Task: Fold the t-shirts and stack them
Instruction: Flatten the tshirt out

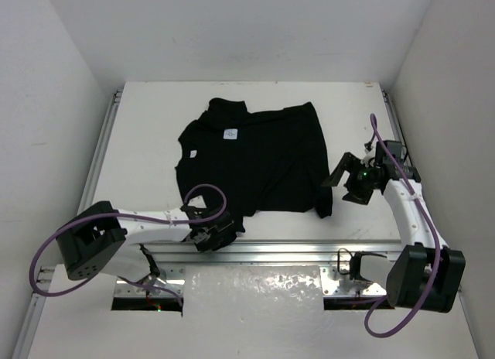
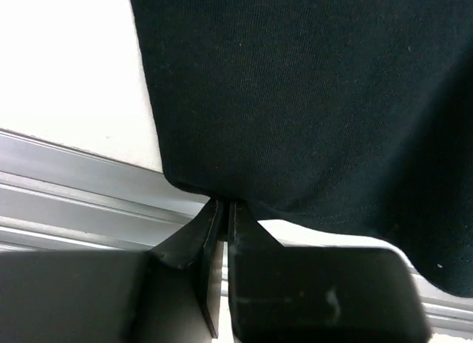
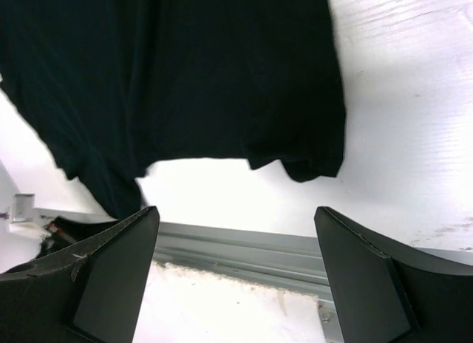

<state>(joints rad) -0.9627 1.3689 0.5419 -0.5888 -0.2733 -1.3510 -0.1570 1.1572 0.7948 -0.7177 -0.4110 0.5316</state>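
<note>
Reaching low, left gripper point(image 1: 232, 229) pinching t-shirt point(image 1: 263, 158) hem

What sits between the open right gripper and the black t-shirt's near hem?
Nothing but bare white table. In the right wrist view the right gripper hangs open short of the t-shirt, with only tabletop and the metal rail between.

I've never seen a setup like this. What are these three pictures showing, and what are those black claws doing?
Two robot arms are bolted at a white table's near edge. One picture looks down from above; the other two come from cameras on each arm's wrist. A black t-shirt lies spread on the table. The left gripper is shut, pinching the shirt's near hem at its corner. The right gripper hangs open beside the shirt's other near corner, holding nothing.
</note>
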